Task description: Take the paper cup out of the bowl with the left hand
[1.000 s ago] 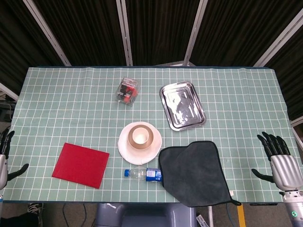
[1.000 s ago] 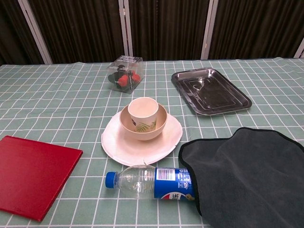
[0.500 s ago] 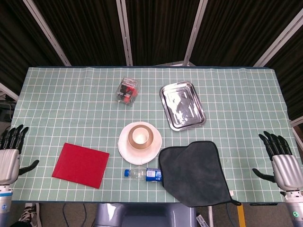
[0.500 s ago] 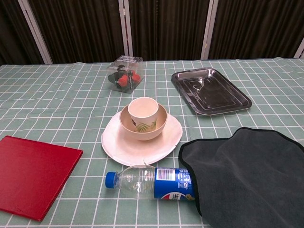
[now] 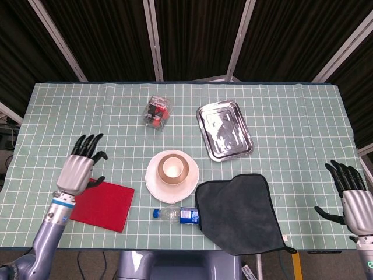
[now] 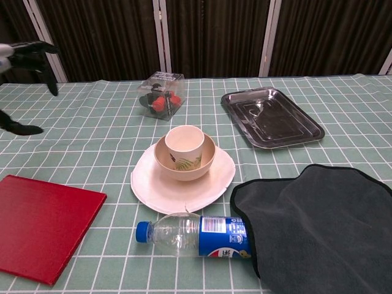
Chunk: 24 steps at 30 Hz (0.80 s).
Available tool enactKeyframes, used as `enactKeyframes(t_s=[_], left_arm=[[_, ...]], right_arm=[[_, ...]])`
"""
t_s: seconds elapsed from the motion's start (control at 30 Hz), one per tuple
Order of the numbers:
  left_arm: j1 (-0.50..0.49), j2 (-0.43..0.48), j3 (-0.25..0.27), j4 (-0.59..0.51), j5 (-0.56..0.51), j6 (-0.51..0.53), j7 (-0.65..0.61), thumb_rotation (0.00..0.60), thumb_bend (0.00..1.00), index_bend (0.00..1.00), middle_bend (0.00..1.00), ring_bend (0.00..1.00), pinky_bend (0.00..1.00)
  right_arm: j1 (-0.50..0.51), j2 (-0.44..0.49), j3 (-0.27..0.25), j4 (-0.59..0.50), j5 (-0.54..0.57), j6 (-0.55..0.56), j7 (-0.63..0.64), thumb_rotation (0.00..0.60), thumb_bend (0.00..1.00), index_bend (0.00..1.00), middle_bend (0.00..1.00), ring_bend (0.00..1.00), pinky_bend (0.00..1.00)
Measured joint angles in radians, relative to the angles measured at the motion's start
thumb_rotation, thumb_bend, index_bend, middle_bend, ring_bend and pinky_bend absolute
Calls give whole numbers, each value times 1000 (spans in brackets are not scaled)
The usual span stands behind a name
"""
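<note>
1. Cream paper cup (image 5: 172,168) sits upright inside the tan bowl (image 5: 164,178), and the bowl sits on a white plate (image 5: 155,185). Nothing is touching the cup.
2. Change: a second ago the left hand (image 5: 78,167) was barely in frame at the table's left edge. It has now swung in over the table, above the red book's (image 5: 105,206) far-left corner and well left of the bowl.
3. Left hand state: fingers spread and pointing away from the robot, thumb out to the side, holding nothing. The chest view catches only its fingertips (image 6: 38,51) at the top-left corner.
4. Right hand (image 5: 354,199): open and empty too, parked just inside the table's right edge, well right of the bowl. It has barely moved.
5. Clutter around the bowl: plastic bottle (image 5: 176,214) just in front, grey cloth (image 5: 242,213) front-right, steel tray (image 5: 225,130) behind-right, clear box (image 5: 157,112) behind.
6. Read: the reach has begun, no grasp yet. The hand has to travel right to the bowl, then close on the cup's wall. The path over the plate's left side looks unobstructed.
</note>
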Motion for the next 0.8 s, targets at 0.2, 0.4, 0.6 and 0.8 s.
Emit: enactKeyframes(t_s=[0.2,0.4,0.6,0.8], left_arm=[[-125,-117,-36,43,-81,-109,75,600,222,461,0,0,0],[-234,-219,-64,86,-177,-180,158,600,224,466,0,0,0],[-292,-269,-64,112,-250,-201,245,600,226,477,0,0,0],[-352,-325,-68,171,-321,-209,284,600,228,484,0,0,0]], right_arm=[[-1,12,4,2,6,-1,33,600,35,37,0,0,0],[-1,22,9,6,15,-4,68,600,34,37,0,0,0],[-4,34,13,9,19,2,107,600,34,36,0,0,0],[-8,44,14,9,16,7,131,600,34,37,0,0,0]])
